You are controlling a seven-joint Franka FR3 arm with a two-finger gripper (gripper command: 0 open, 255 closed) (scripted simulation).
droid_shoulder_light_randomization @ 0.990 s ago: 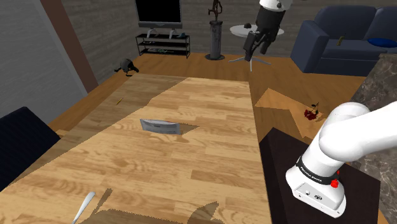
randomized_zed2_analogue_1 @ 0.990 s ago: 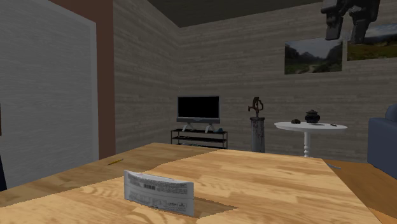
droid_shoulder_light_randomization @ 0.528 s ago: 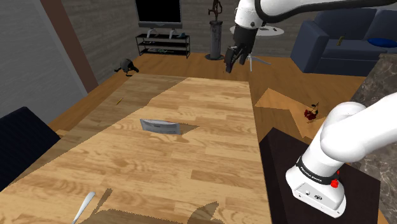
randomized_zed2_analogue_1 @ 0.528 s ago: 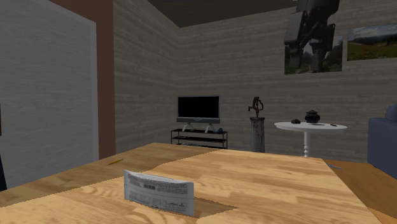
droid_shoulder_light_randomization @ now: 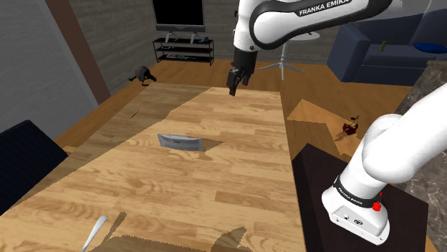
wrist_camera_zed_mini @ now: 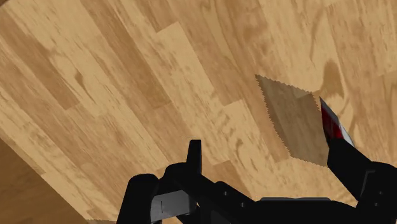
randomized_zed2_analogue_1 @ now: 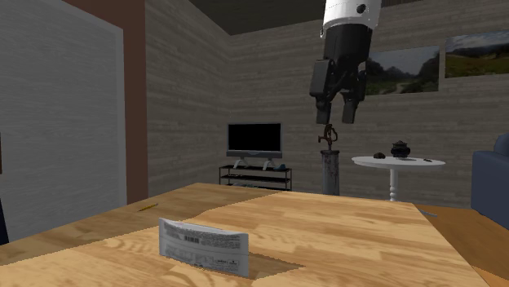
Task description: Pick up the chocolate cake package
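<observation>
The gripper has swung in from the room and come lower. It is now high over the far edge of the table, fingers apart and empty. The cake package stands untouched near the table's middle, well apart from it. Approach, descent and grasp all remain.

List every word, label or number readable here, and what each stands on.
"FRANKA EMIKA": on the white robot arm.
Print on the flat grey-white package: too blurred to read.
Small lettering on the black band of the arm's base: too small to read.
</observation>
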